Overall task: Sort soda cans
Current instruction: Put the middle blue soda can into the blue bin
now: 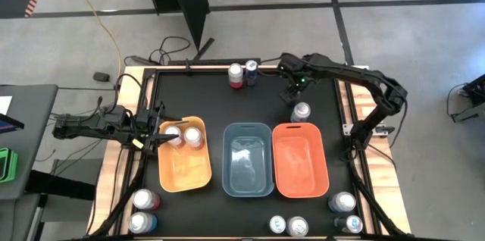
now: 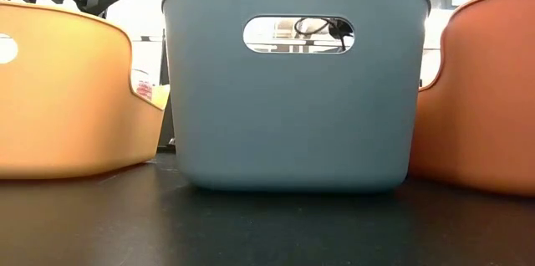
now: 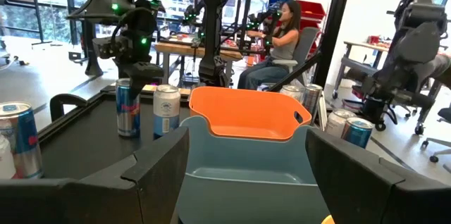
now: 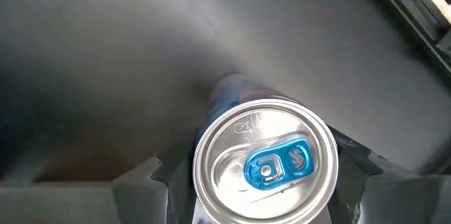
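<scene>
Where the left arm reaches in from the table's left edge, the left gripper hangs over the far left corner of the orange bin, jaws parted wide with nothing between them in its wrist view; two silver-topped cans lie in that bin right by it; blue bin and red-orange bin follow to the right; spare cans stand at the far edge and along the near edge; the right gripper sits over the table just behind a lone can; from its wrist that can stands upright, axis vertical, blue tab up, directly between the fingers, which flank it part-open; whether they touch it I cannot tell; the right arm is plainly the nearer.
</scene>
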Robot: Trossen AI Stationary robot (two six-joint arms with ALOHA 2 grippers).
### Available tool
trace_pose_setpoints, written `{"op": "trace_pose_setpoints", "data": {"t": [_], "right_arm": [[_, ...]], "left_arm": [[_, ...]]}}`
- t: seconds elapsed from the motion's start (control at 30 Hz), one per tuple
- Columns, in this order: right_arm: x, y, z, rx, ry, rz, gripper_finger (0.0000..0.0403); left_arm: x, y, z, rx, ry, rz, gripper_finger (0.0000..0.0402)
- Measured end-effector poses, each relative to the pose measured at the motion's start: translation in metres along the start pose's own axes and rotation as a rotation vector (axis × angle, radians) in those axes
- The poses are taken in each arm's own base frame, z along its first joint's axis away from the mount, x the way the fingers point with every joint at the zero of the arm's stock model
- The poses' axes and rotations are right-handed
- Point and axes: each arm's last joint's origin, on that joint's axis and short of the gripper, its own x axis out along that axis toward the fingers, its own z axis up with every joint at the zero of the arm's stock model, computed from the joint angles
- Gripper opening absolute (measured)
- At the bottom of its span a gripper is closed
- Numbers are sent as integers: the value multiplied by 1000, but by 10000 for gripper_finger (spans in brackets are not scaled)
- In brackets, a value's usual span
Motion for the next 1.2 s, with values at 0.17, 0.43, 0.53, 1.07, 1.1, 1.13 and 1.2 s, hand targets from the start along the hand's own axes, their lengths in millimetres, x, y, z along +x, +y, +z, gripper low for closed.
{"op": "trace_pose_setpoints", "data": {"t": [0.17, 0.43, 0.53, 1.07, 1.1, 1.13, 1.2], "right_arm": [[-32, 11, 9, -46, -60, 11, 228], [-100, 47, 13, -200, -210, 75, 228], [-124, 67, 6, -269, -270, 119, 228], [-154, 180, -61, -573, -327, 312, 228], [-148, 186, -60, -579, -310, 304, 228], [-140, 193, -59, -583, -289, 292, 228], [-122, 204, -57, -600, -233, 253, 228]], "left_arm": [[0, 0, 0, 0, -1, 11, 279], [0, 1, 0, 0, -2, 19, 279], [0, 1, 0, 0, -2, 19, 279], [0, 1, 0, 7, 3, 20, 279], [0, 1, 0, 7, 3, 19, 279], [0, 1, 0, 7, 1, 19, 279], [0, 1, 0, 6, -4, 19, 279]]}}
